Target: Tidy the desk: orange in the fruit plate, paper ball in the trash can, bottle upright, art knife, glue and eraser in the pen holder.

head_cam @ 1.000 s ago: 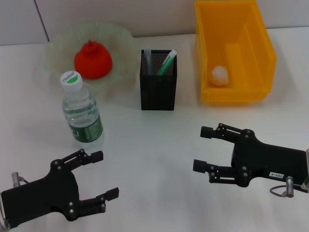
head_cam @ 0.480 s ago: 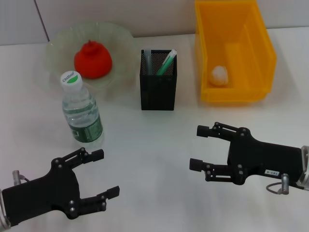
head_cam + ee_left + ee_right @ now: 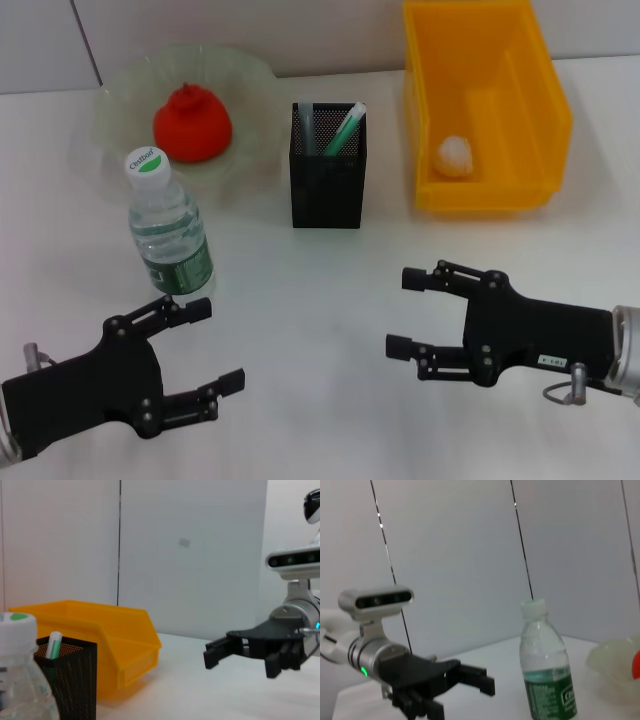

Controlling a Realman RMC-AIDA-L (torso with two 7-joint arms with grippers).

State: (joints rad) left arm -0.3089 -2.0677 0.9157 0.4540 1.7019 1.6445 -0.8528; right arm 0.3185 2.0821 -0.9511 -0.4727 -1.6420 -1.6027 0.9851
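Both grippers have shifted a little since the earlier frames: the right gripper (image 3: 412,313) has slid toward the middle of the frame, and the left gripper (image 3: 215,345) at the lower left has crept slightly upward, its upper finger now close under the bottle (image 3: 168,226). Each has its fingers spread wide with nothing between them.

By the look of it the desk is nearly tidy. The orange (image 3: 192,123) sits in the fruit plate (image 3: 120,95) at the upper left. The paper ball (image 3: 456,155) lies inside the yellow trash can (image 3: 545,110) at the upper right. The bottle stands upright at the left, just below the plate, its cap (image 3: 148,161) on. The black mesh pen holder (image 3: 328,190) in the upper middle holds a white-and-green stick (image 3: 344,128) and a paler item beside it; whether the eraser is in there cannot be told.

Should the bottle need another nudge, it looks water-filled, so fairly heavy, with smooth, slightly yielding plastic walls. I would judge the labelled waist (image 3: 180,265) the best place to hold it, squarely from the side, since a grip near the cap could tip it.
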